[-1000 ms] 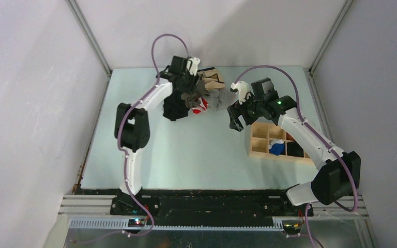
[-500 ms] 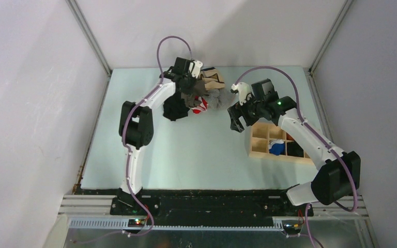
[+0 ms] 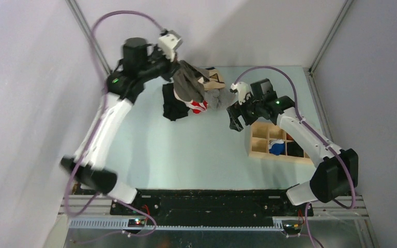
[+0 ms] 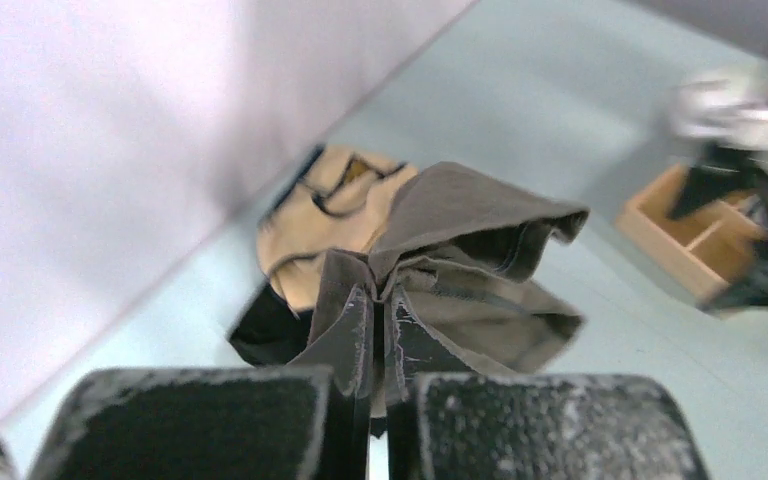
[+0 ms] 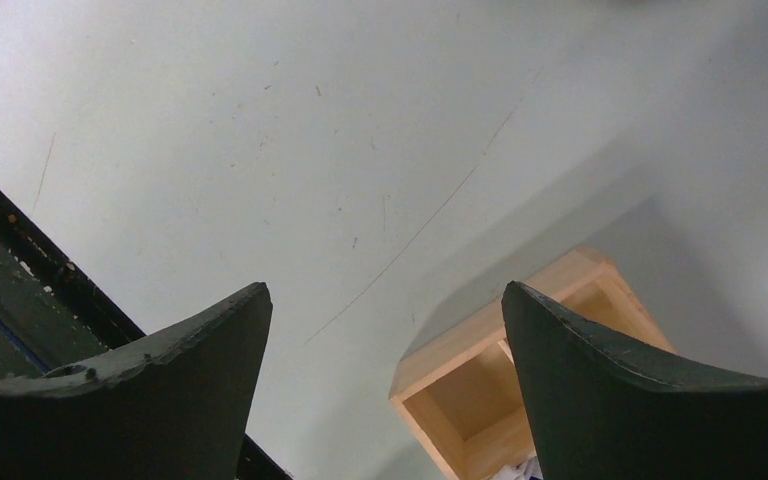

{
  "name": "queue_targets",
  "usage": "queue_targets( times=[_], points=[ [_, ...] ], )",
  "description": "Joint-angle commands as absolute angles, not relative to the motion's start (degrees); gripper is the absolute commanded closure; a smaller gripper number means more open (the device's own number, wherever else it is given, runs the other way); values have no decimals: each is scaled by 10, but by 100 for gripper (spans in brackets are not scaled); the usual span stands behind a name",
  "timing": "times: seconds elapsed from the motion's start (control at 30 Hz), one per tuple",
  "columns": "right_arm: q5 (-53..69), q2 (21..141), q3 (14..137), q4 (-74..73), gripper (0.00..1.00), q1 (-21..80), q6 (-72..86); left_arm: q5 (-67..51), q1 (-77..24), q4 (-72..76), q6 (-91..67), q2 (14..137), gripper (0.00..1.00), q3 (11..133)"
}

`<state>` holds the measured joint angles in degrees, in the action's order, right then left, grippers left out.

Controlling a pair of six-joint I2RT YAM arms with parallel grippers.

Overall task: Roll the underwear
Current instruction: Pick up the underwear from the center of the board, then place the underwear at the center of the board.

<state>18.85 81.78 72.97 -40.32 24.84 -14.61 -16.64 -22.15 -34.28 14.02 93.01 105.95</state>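
Observation:
The underwear (image 3: 188, 85), olive-brown soft fabric, hangs bunched above the garment pile at the back of the table. My left gripper (image 3: 177, 72) is raised high and shut on an edge of it. In the left wrist view the underwear (image 4: 460, 250) fans out beyond the closed fingertips of my left gripper (image 4: 375, 325), and its waistband is hidden in the folds. My right gripper (image 3: 234, 122) hovers open to the right of the pile. Nothing lies between the fingers of my right gripper (image 5: 385, 300).
Under the lifted cloth lie a black garment (image 3: 173, 108), a beige garment with dark trim (image 3: 213, 77), a red-and-white piece (image 3: 199, 107) and a grey one (image 3: 218, 99). A wooden compartment box (image 3: 276, 139) holding rolled items sits at the right. Walls stand close behind.
My left gripper closed on the underwear in the pile, and the arm swung up and back, lifting it off the other garments. The right arm has held still, open.

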Motion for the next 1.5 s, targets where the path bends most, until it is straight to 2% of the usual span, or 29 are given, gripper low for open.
queue_targets(
  times=[0.0,0.03,0.13,0.27,0.33,0.4,0.5,0.57,0.6,0.7,0.83,0.97,1.13,1.2,1.3,1.4,1.47],
  points=[
    [189,837,732,-386,9,244,-144,-277,-225,-398,253,773,99,962],
    [190,841,732,-386,9,242,-143,-289,-225,-425,270,755,96,924],
    [192,846,732,-383,9,238,-143,-289,-225,-454,302,689,96,842],
    [192,847,732,-379,9,238,-142,-242,-198,-369,168,664,100,724],
    [195,849,732,-379,9,239,-141,-206,-182,-330,99,701,100,692],
    [198,850,732,-381,9,239,-140,-182,-164,-324,29,772,100,712],
    [202,851,732,-386,9,240,-141,-233,-123,-379,-65,937,98,828],
    [205,852,732,-387,9,240,-140,-244,-105,-401,-79,1009,81,885],
    [206,851,732,-387,9,240,-140,-214,-102,-396,-73,1020,68,889],
    [204,842,730,-384,9,239,-143,-144,-90,-401,-55,1035,49,906],
    [205,822,718,-384,8,237,-167,-105,-72,-398,-68,982,33,877],
    [264,814,718,-418,8,245,-244,-83,-57,-386,-89,894,28,778],
    [300,847,720,-430,12,291,-351,-153,-56,-395,-79,815,28,642],
    [280,879,727,-389,14,317,-324,-166,-56,-399,-81,807,27,604],
    [240,938,784,-346,18,350,-204,-142,-56,-385,-85,780,23,564],
    [254,1008,824,-317,24,362,-81,-119,-56,-384,-90,772,14,556],
    [275,1049,846,-307,27,370,-28,-120,-56,-384,-96,778,12,552]
  ],
)
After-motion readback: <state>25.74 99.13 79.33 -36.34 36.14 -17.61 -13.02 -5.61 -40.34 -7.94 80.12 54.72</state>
